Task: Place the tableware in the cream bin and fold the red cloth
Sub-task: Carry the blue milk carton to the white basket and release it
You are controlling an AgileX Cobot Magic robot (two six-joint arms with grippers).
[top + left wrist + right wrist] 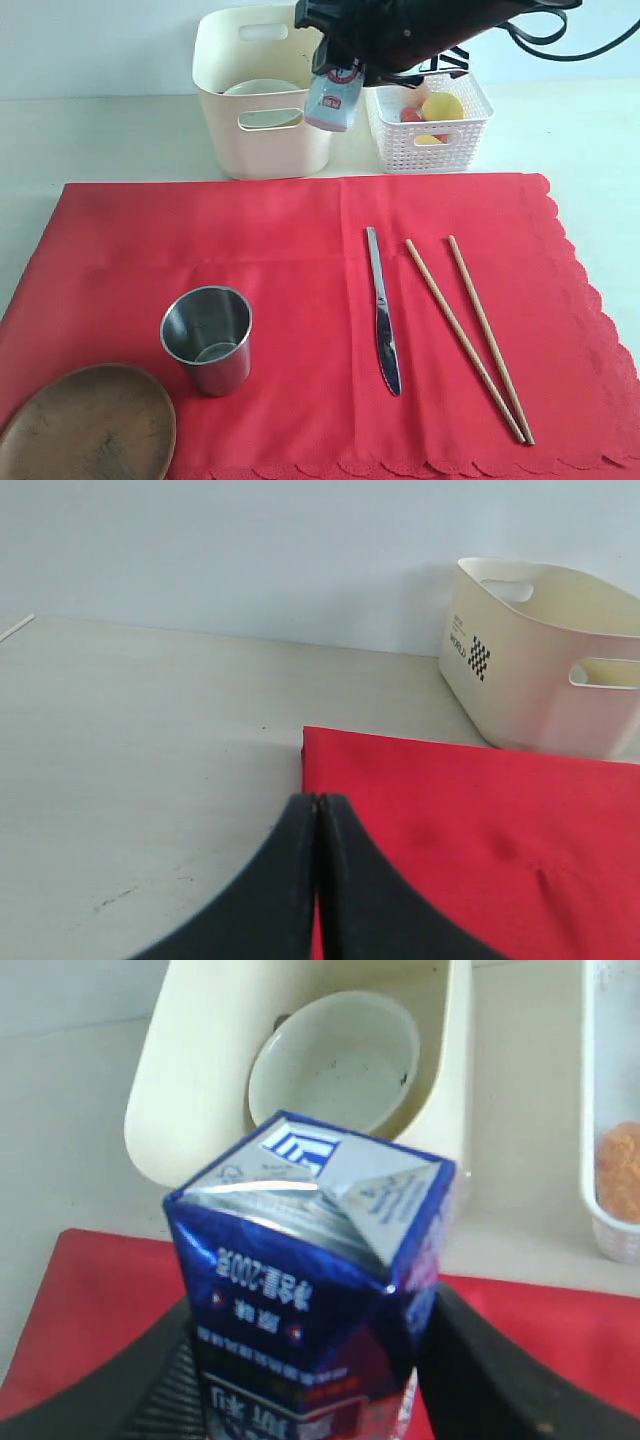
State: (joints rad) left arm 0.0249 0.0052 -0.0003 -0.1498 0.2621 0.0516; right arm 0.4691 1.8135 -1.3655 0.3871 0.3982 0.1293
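The red cloth [300,320] lies spread flat on the table. On it rest a steel cup [208,338], a brown wooden plate [90,425], a steel knife [381,312] and two chopsticks [468,335]. The cream bin [262,95] stands behind the cloth with the pale bowl [335,1063] inside. My right gripper [338,85] is shut on a blue-white milk carton [310,1290], hanging in the air between the bin and the white basket. My left gripper [317,802] is shut and holds nothing, off to the near left. The spoon is out of view.
A white lattice basket [428,125] with a lemon [442,106] and other food stands right of the cream bin. Bare pale table [130,770] lies left of the cloth. A wall closes off the back.
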